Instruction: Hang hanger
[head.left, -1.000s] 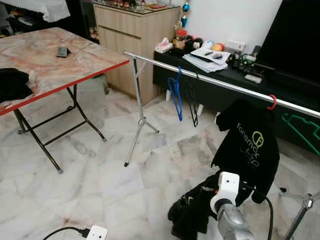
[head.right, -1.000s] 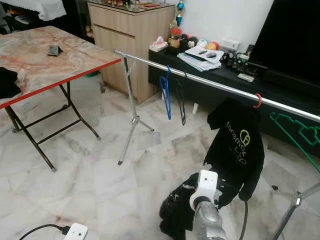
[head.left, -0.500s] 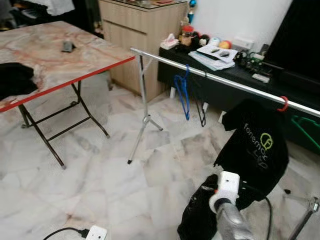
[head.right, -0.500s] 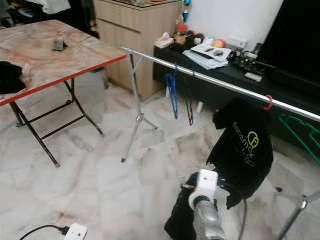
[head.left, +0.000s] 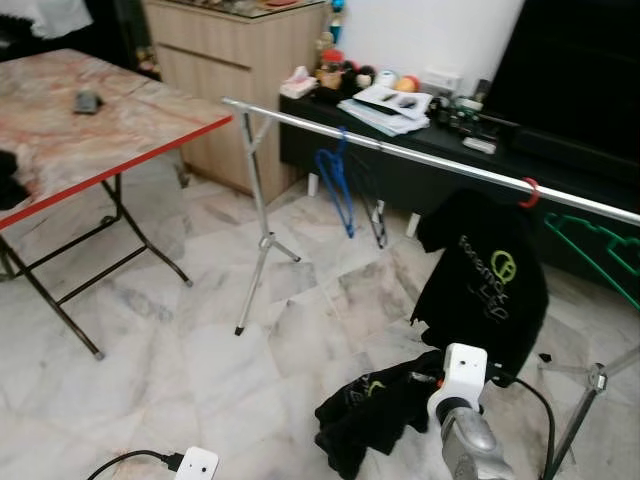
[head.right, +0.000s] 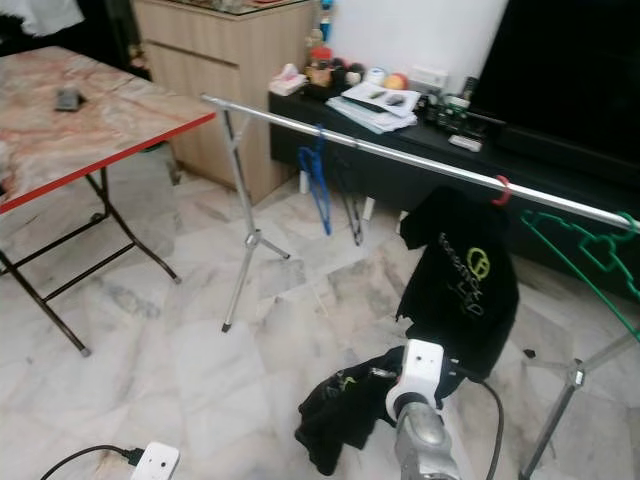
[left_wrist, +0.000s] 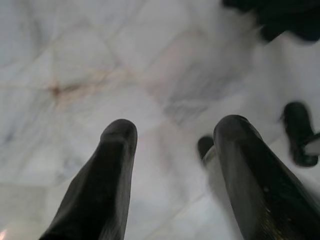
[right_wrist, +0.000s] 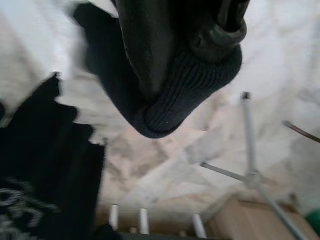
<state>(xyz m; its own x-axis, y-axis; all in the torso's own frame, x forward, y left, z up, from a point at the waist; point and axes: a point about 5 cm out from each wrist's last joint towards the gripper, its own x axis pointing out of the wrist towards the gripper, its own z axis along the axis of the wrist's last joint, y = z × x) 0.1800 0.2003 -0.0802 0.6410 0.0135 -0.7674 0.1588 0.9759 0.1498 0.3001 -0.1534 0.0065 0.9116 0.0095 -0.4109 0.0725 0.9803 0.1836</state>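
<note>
Marble floor (head.left: 150, 400) spreads under a silver clothes rail (head.left: 400, 152) on tripod legs. On the rail hang a blue hanger (head.left: 335, 185), a black hanger (head.left: 375, 215), a red hanger (head.left: 528, 190) carrying a black printed shirt (head.left: 485, 285), and a green hanger (head.right: 590, 250) at the far right. The right hand (right_wrist: 190, 45) is clamped on a dark garment (head.left: 375, 405), low beneath the rail. The left hand (left_wrist: 172, 150) hangs with fingers apart over the floor.
</note>
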